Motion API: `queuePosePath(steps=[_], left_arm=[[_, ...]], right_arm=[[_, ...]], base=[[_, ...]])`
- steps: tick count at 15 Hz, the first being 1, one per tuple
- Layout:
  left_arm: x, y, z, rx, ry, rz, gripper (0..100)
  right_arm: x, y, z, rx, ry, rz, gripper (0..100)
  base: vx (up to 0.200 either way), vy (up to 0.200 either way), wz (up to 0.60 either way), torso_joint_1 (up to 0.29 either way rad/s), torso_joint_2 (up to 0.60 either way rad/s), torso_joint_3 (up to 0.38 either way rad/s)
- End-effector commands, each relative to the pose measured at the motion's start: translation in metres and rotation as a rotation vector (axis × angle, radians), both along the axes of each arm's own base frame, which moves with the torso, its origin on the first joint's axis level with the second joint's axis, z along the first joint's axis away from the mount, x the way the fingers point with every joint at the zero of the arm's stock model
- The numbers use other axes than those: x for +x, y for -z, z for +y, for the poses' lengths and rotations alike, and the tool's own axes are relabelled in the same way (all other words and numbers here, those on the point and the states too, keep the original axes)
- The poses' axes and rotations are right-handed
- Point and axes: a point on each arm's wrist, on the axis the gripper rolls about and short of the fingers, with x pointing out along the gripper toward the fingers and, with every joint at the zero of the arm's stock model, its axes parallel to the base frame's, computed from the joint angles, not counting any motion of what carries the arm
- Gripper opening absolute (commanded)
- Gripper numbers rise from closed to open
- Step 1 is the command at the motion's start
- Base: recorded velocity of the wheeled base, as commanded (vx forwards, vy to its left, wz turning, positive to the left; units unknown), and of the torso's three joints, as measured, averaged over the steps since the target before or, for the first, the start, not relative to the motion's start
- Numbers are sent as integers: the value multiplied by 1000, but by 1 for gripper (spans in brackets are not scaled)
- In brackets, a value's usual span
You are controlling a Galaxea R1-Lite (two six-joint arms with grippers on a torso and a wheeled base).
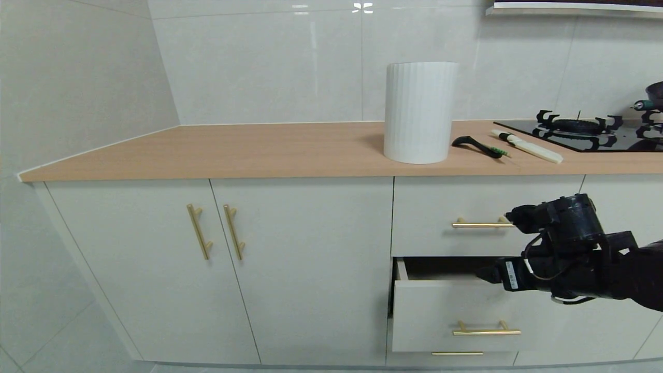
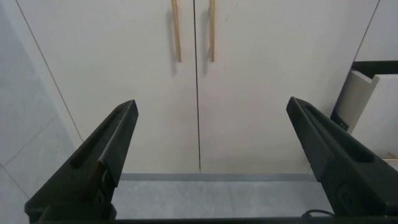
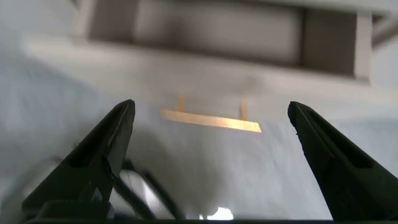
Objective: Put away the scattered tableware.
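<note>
On the wooden countertop [image 1: 259, 150] lie a black utensil with a green handle end [image 1: 479, 146] and a long cream-coloured utensil [image 1: 528, 146], both just right of a tall white ribbed container [image 1: 419, 111]. Below them the middle drawer [image 1: 456, 305] stands pulled out, its inside dark. My right gripper [image 1: 505, 243] hangs in front of that drawer and is open with nothing in it. In the right wrist view the right gripper [image 3: 211, 107] faces the drawer's gold handle [image 3: 211, 121]. My left gripper [image 2: 211, 106] is open and empty, low before the cupboard doors [image 2: 199, 81].
A black gas hob [image 1: 585, 132] occupies the counter's right end. Tiled walls close off the back and left. The double-door cupboard has gold handles [image 1: 199, 230]; a shut drawer [image 1: 481, 215] sits above the pulled-out one. The pulled-out drawer's side [image 2: 357, 99] juts out beside the doors.
</note>
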Motion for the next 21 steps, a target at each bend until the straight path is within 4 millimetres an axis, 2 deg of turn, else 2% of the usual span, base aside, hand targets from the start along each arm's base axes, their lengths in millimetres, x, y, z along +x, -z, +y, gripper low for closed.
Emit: queuePosePath(steps=[1,4,10,15,21], left_arm=[[0,0,0,0,0,-1,100],[0,0,0,0,0,-1,100],[0,0,0,0,0,-1,100],[0,0,0,0,0,-1,100],[0,0,0,0,0,-1,100]], right_arm=[[20,41,6,1,23,36,100],[36,73,7,-44,84,-2,100],[49,95,4,-37,111,-38,100],[50,96,3,-33,114,-46,100],[35,82,-1,-53,98,9,100]], base=[[0,0,0,0,0,0],[0,0,0,0,0,0],[0,0,0,0,0,0],[0,0,0,0,0,0],[0,0,0,0,0,0]])
